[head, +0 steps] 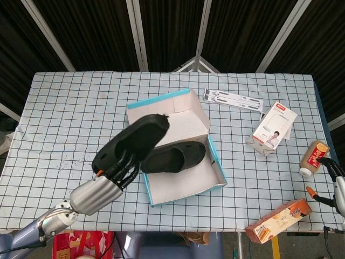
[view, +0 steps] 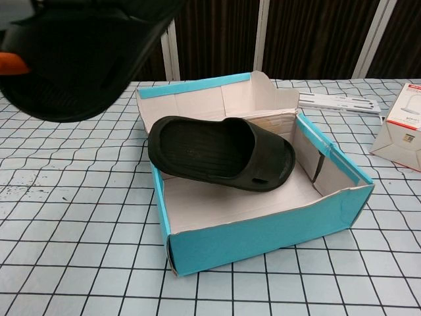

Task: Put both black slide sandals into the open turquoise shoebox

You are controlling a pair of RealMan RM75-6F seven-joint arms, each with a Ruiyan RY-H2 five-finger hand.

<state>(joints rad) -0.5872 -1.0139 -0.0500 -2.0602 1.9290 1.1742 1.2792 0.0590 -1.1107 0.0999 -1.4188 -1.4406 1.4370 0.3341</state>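
My left hand (head: pixel 104 190) grips one black slide sandal (head: pixel 132 142) and holds it in the air, tilted, over the left edge of the open turquoise shoebox (head: pixel 214 162). In the chest view this raised sandal (view: pixel 82 49) fills the upper left corner, above the shoebox (view: pixel 263 234). The second black sandal (head: pixel 173 157) lies inside the box, its heel propped on the left wall (view: pixel 217 153). At the right edge of the head view, only part of my right hand (head: pixel 335 181) shows, far from the box.
A white folding stand (head: pixel 234 99) lies behind the box. A white product carton (head: pixel 275 128), a brown bottle (head: pixel 314 156) and an orange packet (head: pixel 277 220) sit to the right. The checked tablecloth (head: pixel 64 108) covers the table.
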